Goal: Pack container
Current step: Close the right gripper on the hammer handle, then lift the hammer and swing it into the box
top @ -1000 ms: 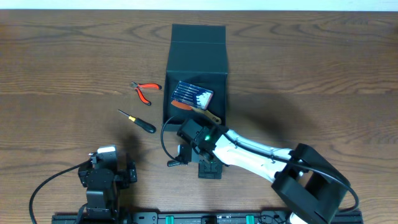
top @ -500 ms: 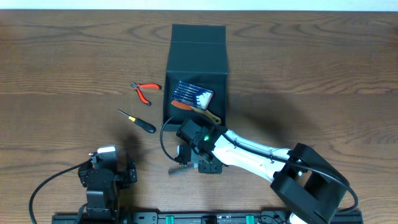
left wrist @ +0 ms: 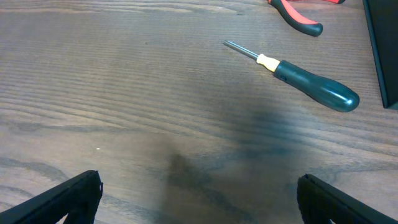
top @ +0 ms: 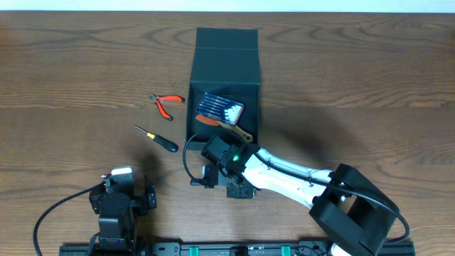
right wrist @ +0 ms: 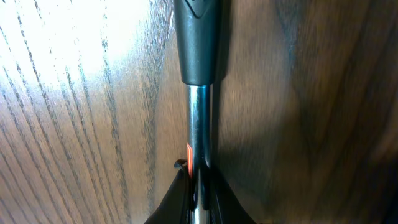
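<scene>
Compared with half a second ago, the dark-handled tool [top: 200,183] in the right gripper [right wrist: 199,190] has shifted slightly toward the far side and now lies sharp, just near of the container [top: 226,71]. That container is a matte teal-black box at the middle of the counter [top: 71,71], its flap lid folded back on the far side. A blue striped packet [top: 220,107] and one handled tool lie inside. Only the right wrist view shows the fingers closed tight on the tool's metal shaft. Only the left wrist view shows the left gripper [left wrist: 199,202] with its fingers spread wide and holding nothing. A screwdriver [left wrist: 311,87] and pliers [left wrist: 298,12] lie beyond it, left of the box.
</scene>
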Available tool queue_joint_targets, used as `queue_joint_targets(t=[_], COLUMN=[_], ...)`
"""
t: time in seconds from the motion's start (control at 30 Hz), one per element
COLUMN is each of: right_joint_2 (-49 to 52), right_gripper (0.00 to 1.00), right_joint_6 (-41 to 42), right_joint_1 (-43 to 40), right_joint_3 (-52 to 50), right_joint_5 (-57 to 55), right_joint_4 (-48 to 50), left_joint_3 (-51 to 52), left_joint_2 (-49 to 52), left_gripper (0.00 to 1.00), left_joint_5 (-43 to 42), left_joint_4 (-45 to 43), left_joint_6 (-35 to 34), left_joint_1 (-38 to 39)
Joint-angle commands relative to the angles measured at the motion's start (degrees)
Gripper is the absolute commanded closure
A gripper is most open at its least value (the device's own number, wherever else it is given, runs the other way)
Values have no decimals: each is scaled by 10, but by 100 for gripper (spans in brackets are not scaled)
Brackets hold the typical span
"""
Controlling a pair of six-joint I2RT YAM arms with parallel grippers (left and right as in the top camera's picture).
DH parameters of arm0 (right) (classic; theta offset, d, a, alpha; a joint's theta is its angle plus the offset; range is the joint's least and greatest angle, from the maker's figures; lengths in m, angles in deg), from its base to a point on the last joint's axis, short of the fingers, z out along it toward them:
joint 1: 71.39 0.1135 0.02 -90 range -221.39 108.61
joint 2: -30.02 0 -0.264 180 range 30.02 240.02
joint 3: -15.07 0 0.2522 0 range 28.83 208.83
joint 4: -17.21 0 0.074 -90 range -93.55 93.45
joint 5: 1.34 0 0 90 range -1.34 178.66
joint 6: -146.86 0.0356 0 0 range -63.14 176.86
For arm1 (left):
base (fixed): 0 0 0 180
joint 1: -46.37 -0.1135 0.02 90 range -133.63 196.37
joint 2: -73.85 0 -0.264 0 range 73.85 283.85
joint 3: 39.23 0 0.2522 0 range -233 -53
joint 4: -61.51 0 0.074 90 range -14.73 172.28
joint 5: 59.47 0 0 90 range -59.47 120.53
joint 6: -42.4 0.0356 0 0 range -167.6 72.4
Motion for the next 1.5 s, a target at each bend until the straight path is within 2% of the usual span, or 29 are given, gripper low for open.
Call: queue_joint_targets(t=[0.0,0.43,0.93,1.2,1.33,1.47], right_joint_2=[21,19,18,18,18,18], right_gripper=[99,99,98,93,90,85], right_joint_6=[21,66,66,88,133,221], right_joint_1=[4,4,4,1,-9,-29], right_joint_3=[-4,53,230,315,335,337], right_joint_5=[-2,-2,-7,-87,-121,-131], right_joint_4=[0,-37,-150,-154,-137,-119], left_joint_3=[8,8,8,8,8,8], left_joint_2=[-4,-4,-4,-4,-4,-4], left_gripper=[1,1,1,1,1,1], left_joint_5=[7,7,7,7,7,7], left_joint_4=[2,2,2,2,2,2], left_joint_6=[6,6,6,6,6,6], left_joint_1=[-2,-2,-2,-2,-2,-2])
